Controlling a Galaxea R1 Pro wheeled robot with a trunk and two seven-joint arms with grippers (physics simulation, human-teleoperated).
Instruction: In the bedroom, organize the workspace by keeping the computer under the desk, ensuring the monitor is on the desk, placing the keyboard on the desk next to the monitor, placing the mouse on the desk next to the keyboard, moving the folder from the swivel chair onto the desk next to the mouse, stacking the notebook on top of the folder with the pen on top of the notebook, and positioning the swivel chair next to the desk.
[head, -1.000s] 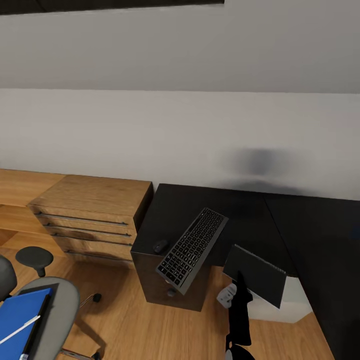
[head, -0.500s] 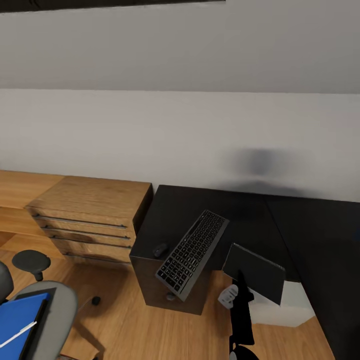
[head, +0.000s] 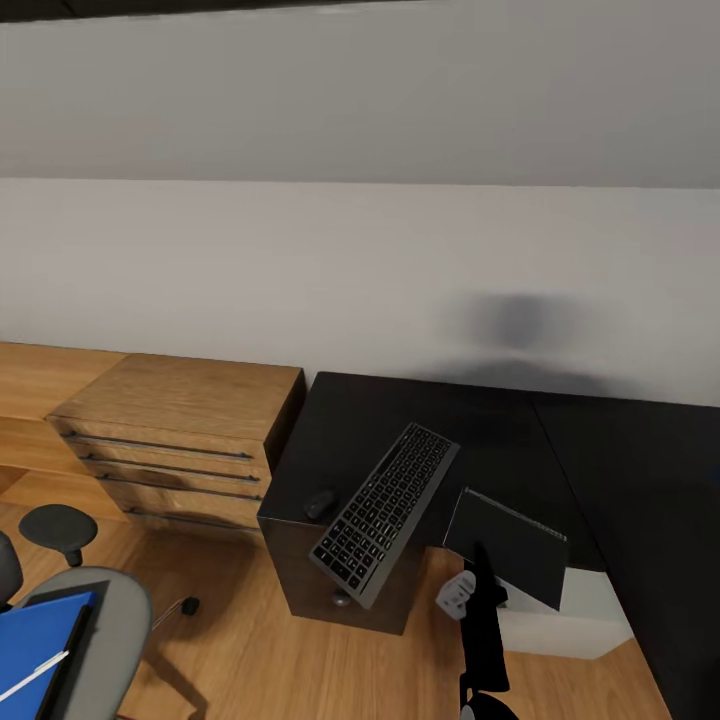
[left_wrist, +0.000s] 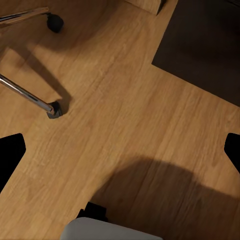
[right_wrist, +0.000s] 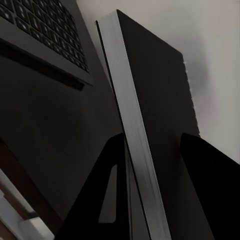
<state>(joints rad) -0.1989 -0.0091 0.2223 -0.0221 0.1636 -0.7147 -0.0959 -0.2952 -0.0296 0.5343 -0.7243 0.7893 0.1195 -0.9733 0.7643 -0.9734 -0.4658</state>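
Right gripper: the right gripper (right_wrist: 131, 200) was clamped on the lower edge of the notebook (head: 510, 545), one finger on each face, so the thin dark cover stood nearly on edge and could be carried without bending.
Notebook position: it was held in the air just off the front edge of the desk (head: 470, 425), beside the keyboard (head: 385, 500), apparently waiting because the folder that should lie beneath it was not yet on the desk.
Left gripper: the fingers (left_wrist: 10, 155) were spread wide apart with nothing between them, over bare wooden floor (left_wrist: 125, 110) near a chrome leg of the swivel chair (head: 105, 620); that hand looked free for the folder.
Folder: the blue folder (head: 35, 650) lay flat on the chair seat with the white pen (head: 32, 677) on top of it, so the pen would likely have to come off first.
Keyboard: it sat aslant on the desk's corner, its near end overhanging the drawer unit.
Mouse: the mouse (head: 320, 503) rested on the desk just beside the keyboard, as required.
Wooden drawer chest: the chest (head: 180, 440) stood a narrow gap away from the desk's left side.
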